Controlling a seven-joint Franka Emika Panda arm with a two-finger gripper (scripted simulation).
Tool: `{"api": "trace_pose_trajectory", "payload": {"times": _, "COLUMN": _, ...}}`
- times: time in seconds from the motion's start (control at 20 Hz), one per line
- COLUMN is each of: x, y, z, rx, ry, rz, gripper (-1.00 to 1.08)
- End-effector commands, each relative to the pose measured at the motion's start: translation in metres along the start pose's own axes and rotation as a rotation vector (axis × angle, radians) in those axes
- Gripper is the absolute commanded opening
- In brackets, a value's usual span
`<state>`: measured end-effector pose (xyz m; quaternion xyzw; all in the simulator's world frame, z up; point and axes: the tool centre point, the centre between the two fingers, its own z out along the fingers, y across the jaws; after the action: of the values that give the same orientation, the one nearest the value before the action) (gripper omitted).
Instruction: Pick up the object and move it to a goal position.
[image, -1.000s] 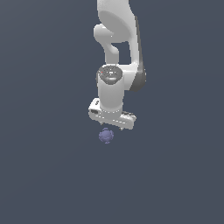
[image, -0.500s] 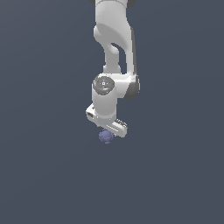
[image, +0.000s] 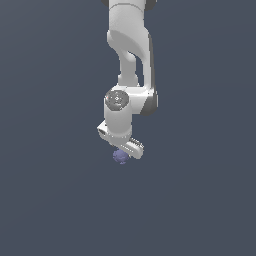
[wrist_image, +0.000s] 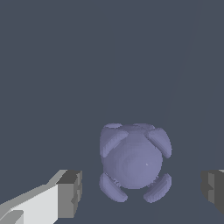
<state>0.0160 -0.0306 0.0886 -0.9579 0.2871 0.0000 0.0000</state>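
Lower now, the gripper (wrist_image: 139, 192) has turned and hangs wide open above the ball (wrist_image: 133, 162); go down straight, then squeeze gently.

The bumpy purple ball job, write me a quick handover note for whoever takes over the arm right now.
Gripper: open, fingers above and to either side of the ball with clear gaps, not touching it.
Ball: bluish-purple, bumpy, sitting on the dark floor; in the exterior view it shows just under the white hand.
Done: arm is lined up over the ball but not yet low enough to straddle it.
Left: go lower, close on the ball, lift it, carry it to the goal. No goal marker shows in either view, so I cannot say where that is.
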Motion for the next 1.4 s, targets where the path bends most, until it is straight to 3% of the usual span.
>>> {"api": "trace_pose_trajectory", "payload": {"times": 0.0, "x": 0.0, "y": 0.0, "z": 0.005, "rx": 0.0, "ry": 0.0, "rz": 0.001, "gripper": 1.0}}
{"api": "trace_pose_trajectory", "payload": {"times": 0.65, "x": 0.0, "y": 0.0, "z": 0.049, "rx": 0.0, "ry": 0.0, "rz": 0.006, "gripper": 1.0}}
{"api": "trace_pose_trajectory", "payload": {"times": 0.7, "x": 0.0, "y": 0.0, "z": 0.049, "rx": 0.0, "ry": 0.0, "rz": 0.006, "gripper": -1.0}}
{"api": "trace_pose_trajectory", "payload": {"times": 1.35, "x": 0.0, "y": 0.001, "z": 0.047, "rx": 0.0, "ry": 0.0, "rz": 0.005, "gripper": -1.0}}
